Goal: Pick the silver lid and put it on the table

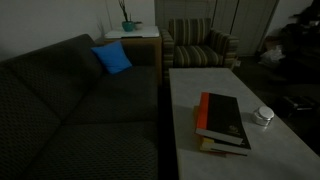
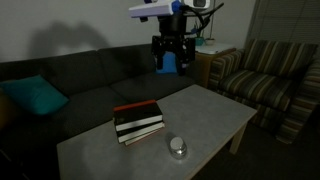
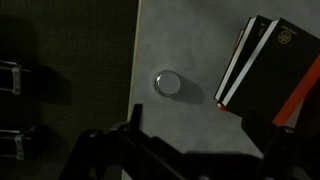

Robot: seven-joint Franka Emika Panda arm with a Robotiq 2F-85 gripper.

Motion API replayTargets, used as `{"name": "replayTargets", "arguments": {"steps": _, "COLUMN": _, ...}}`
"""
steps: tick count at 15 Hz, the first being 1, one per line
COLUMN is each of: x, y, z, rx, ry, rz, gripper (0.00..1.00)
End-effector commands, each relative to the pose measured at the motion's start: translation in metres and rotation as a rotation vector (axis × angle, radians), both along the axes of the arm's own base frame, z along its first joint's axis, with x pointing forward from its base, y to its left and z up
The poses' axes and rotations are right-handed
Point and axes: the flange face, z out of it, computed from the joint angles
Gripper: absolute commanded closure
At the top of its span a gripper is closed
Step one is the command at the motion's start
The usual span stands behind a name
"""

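Note:
The silver lid (image 1: pixel 263 113) (image 2: pixel 178 146) is small, round and shiny, and sits on top of a squat pale container near one edge of the long pale table (image 1: pixel 190 100) (image 2: pixel 215 110). In the wrist view the lid (image 3: pixel 168 83) lies on the grey tabletop (image 3: pixel 190 40), far below the camera. My gripper (image 2: pixel 168 58) hangs high above the side of the table farther from the sofa, well away from the lid. Its fingers are spread and empty. In the wrist view the gripper (image 3: pixel 210 135) shows only as dark shapes at the bottom edge. It is out of view in the exterior view that faces the armchair.
A stack of books (image 1: pixel 222 122) (image 2: pixel 137 121) (image 3: pixel 265 65) lies on the table beside the lid. A dark sofa (image 1: pixel 70 100) (image 2: pixel 70 80) with a blue cushion (image 1: pixel 112 58) runs along the table. A striped armchair (image 1: pixel 200 45) (image 2: pixel 265 75) and a wooden side table with a plant (image 1: pixel 130 35) stand beyond.

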Motion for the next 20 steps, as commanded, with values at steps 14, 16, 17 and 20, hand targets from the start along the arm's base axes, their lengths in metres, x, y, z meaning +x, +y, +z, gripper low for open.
{"name": "replayTargets", "arguments": {"steps": 14, "x": 0.039, "y": -0.01, "z": -0.046, "rx": 0.003, "ry": 0.091, "rz": 0.013, "gripper": 0.0}}
{"name": "replayTargets", "arguments": {"steps": 16, "x": 0.043, "y": -0.01, "z": -0.058, "rx": 0.006, "ry": 0.102, "rz": 0.008, "gripper": 0.0}}
{"name": "replayTargets", "arguments": {"steps": 17, "x": 0.047, "y": -0.01, "z": -0.065, "rx": 0.01, "ry": 0.111, "rz": 0.005, "gripper": 0.0}}
{"name": "replayTargets", "arguments": {"steps": 20, "x": 0.058, "y": -0.01, "z": -0.093, "rx": 0.015, "ry": 0.142, "rz": 0.009, "gripper": 0.0}}
